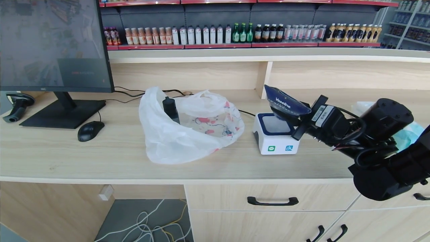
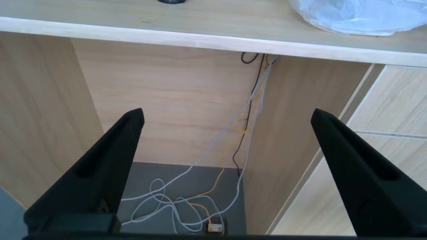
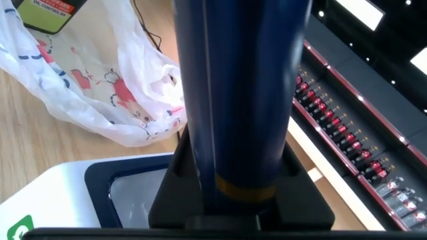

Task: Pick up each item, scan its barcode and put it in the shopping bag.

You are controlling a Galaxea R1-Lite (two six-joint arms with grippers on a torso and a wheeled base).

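My right gripper (image 1: 300, 121) is shut on a dark blue tube (image 1: 285, 103), holding it tilted just above the glass top of the white barcode scanner (image 1: 276, 138). From the right wrist, the blue tube (image 3: 240, 93) runs up the middle, with the scanner (image 3: 80, 200) below it. The white plastic shopping bag (image 1: 188, 126) lies open on the counter left of the scanner, with a dark bottle (image 1: 170, 109) standing inside; the bag (image 3: 100, 93) also lies beyond the tube. My left gripper (image 2: 227, 173) hangs open below the counter edge, holding nothing.
A monitor (image 1: 53, 47) on its stand, a black mouse (image 1: 90, 130) and a handheld scanner (image 1: 16, 107) sit at the counter's left. A teal-and-white packet (image 1: 408, 132) lies behind my right arm. Cables (image 2: 193, 193) trail on the floor under the counter (image 2: 200, 33). Drawers are below.
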